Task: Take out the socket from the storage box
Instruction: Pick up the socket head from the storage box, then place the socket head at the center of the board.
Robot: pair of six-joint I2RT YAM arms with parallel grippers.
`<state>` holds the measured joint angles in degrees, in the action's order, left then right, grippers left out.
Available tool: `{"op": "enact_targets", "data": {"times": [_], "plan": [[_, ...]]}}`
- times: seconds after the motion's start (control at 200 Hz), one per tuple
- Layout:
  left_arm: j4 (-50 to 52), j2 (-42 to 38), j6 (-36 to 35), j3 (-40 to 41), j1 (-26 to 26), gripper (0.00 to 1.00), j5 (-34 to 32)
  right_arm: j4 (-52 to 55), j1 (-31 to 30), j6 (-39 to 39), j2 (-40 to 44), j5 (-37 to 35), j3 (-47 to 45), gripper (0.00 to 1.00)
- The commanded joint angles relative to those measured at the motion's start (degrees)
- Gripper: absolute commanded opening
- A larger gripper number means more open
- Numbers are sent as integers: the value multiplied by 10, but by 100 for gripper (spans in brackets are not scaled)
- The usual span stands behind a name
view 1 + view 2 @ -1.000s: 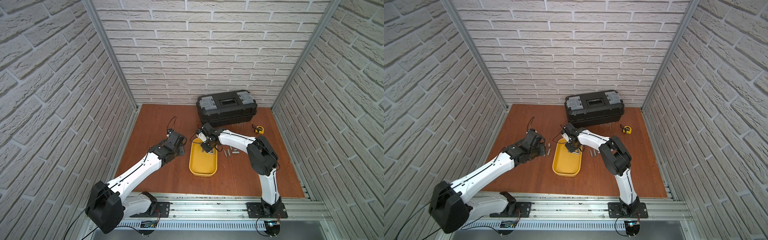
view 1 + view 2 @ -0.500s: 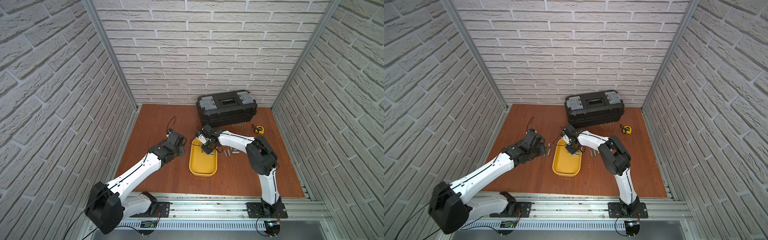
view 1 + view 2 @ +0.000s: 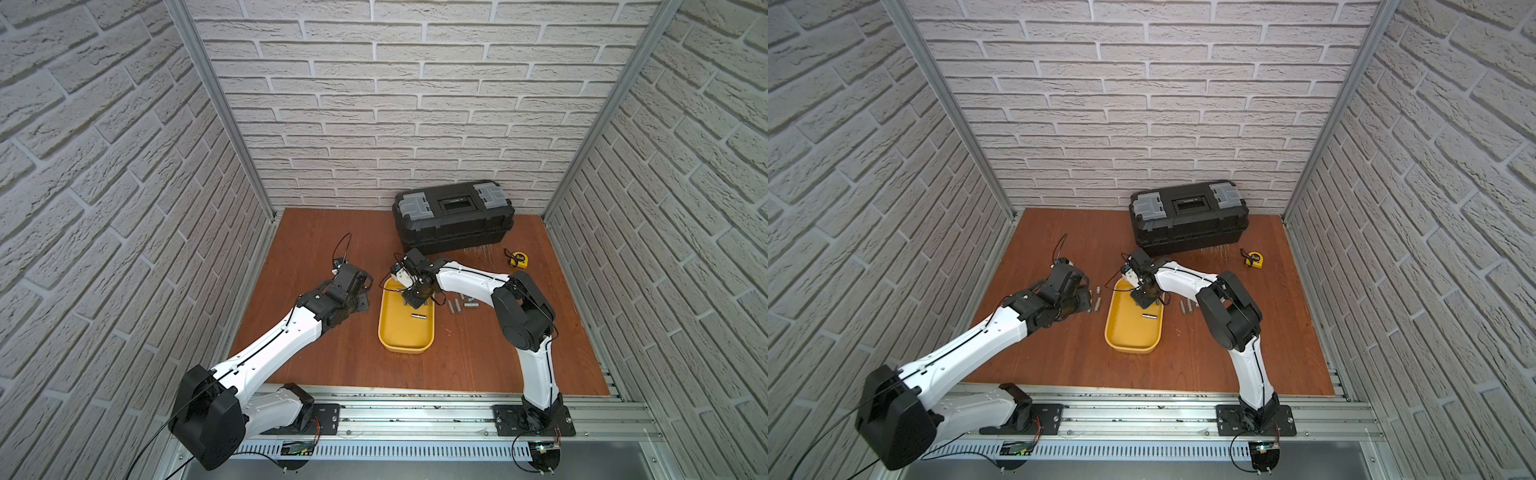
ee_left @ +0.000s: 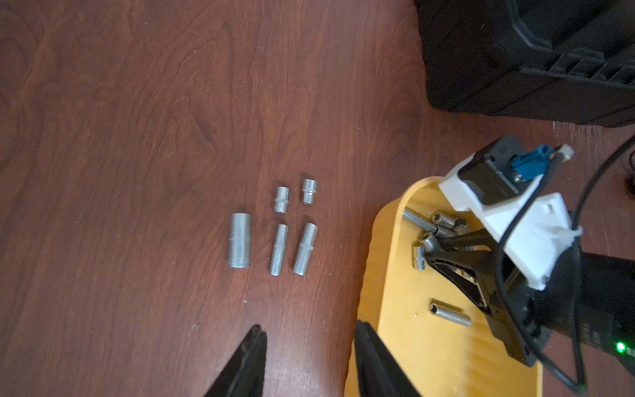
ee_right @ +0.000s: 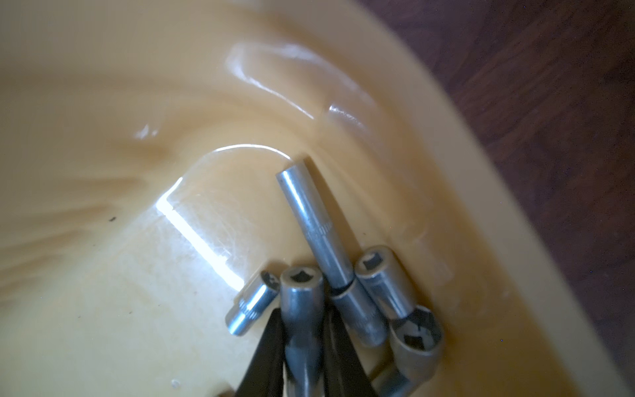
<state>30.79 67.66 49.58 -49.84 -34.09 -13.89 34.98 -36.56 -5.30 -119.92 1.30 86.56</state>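
The yellow storage box (image 3: 405,332) (image 3: 1129,336) lies mid-table, and its wall fills much of the right wrist view (image 5: 103,309). A cluster of silver sockets sits in its far corner. My right gripper (image 5: 302,311) (image 3: 415,297) reaches down into that corner, shut on one upright socket (image 5: 302,295); its neighbours (image 5: 381,285) touch the fingers. A single socket (image 3: 419,316) (image 4: 450,312) lies loose in the middle of the box. My left gripper (image 4: 309,326) (image 3: 359,301) hovers open over bare wood beside the box's left rim (image 4: 374,261), with nothing between its fingers.
Several sockets (image 4: 278,247) lie in rows on the wood left of the box, and several more (image 3: 457,305) lie to its right. A large black toolbox (image 3: 453,216) stands against the back wall. A yellow tape measure (image 3: 519,258) lies near the right wall.
My right gripper has closed its fingers on a socket in the box's far corner. The left arm has stayed where it was.
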Motion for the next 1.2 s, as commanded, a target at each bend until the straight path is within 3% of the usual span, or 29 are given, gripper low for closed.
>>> {"op": "enact_targets", "data": {"times": [0.0, 0.32, 0.585, 0.915, 1.195], "plan": [[-12, 0, -10, -2, 2, 46, -6, 21, -4, 7, 28, 15, 0, 10], [3, 27, -50, -39, 2, 46, 2, 35, 5, 22, 88, 29, 23, 10], [14, 78, -141, -103, -2, 46, 51, 35, 55, 65, 145, 46, 2, 10], [35, 190, -271, -201, -32, 46, 149, 29, 154, 114, 234, 36, -106, 11], [108, 304, -409, -295, -84, 46, 181, 3, 238, 155, 291, 41, -214, 11]]}}
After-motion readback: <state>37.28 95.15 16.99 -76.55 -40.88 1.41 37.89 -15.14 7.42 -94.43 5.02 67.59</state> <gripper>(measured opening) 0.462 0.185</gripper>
